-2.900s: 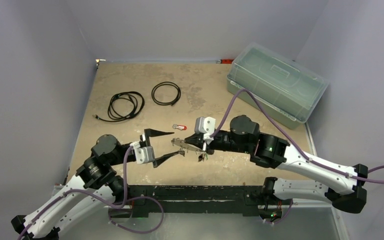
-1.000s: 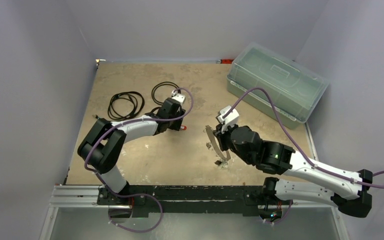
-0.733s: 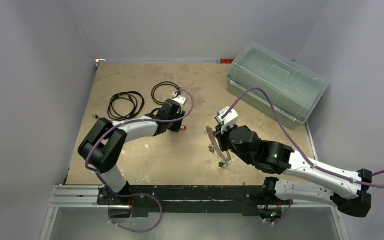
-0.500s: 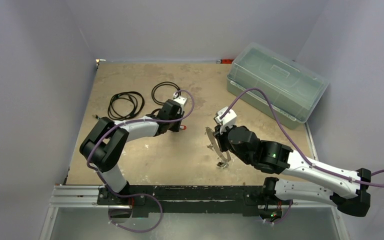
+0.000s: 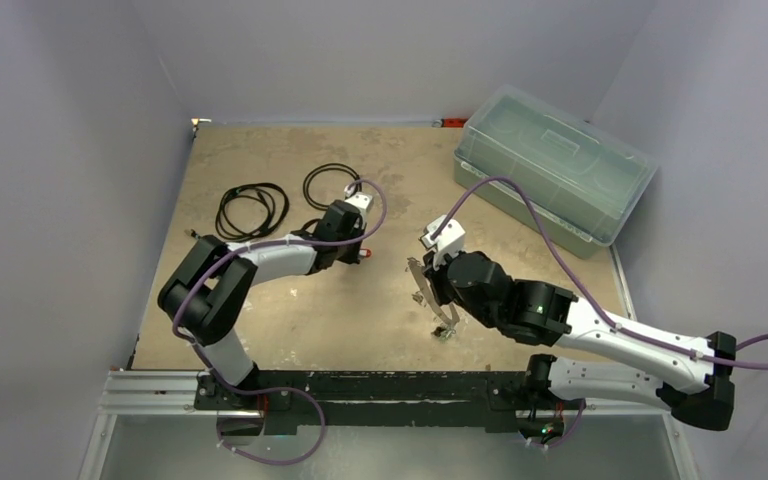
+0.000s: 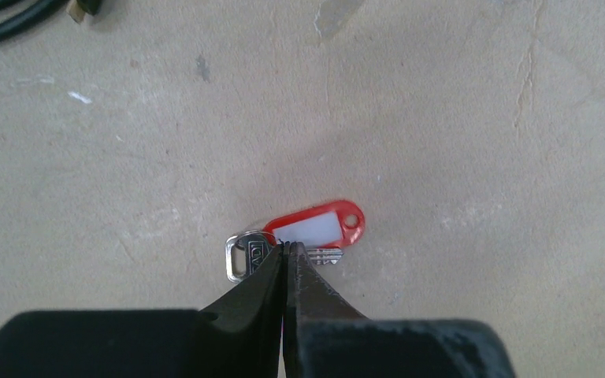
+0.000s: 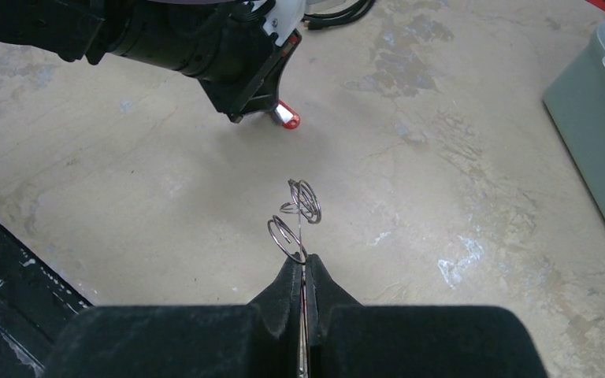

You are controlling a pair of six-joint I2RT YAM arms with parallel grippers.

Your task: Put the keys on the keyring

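Observation:
A silver key with a red tag point(image 6: 315, 228) lies flat on the tan table, also visible as a red spot point(image 5: 365, 254). My left gripper point(image 6: 289, 246) points down on it, its tips shut together where the tag meets the key. My right gripper point(image 7: 303, 264) is shut on the keyring point(image 5: 419, 281), a thin pale loop held above the table. In the right wrist view the keyring's wire point(image 7: 300, 230) rises from the jaws, carrying small split rings point(image 7: 306, 201). A small key with a green head point(image 5: 443, 334) dangles at the loop's near end.
A clear lidded box point(image 5: 555, 175) stands at the back right and shows at the right edge point(image 7: 599, 118). Two black cable coils point(image 5: 252, 210) point(image 5: 332, 186) lie at the back left, just behind my left arm. One cable end shows point(image 6: 16, 9).
The left gripper's jaws have closed above the red-tagged key. The right arm has carried the keyring slightly right. Earlier, both grippers were near the front middle.

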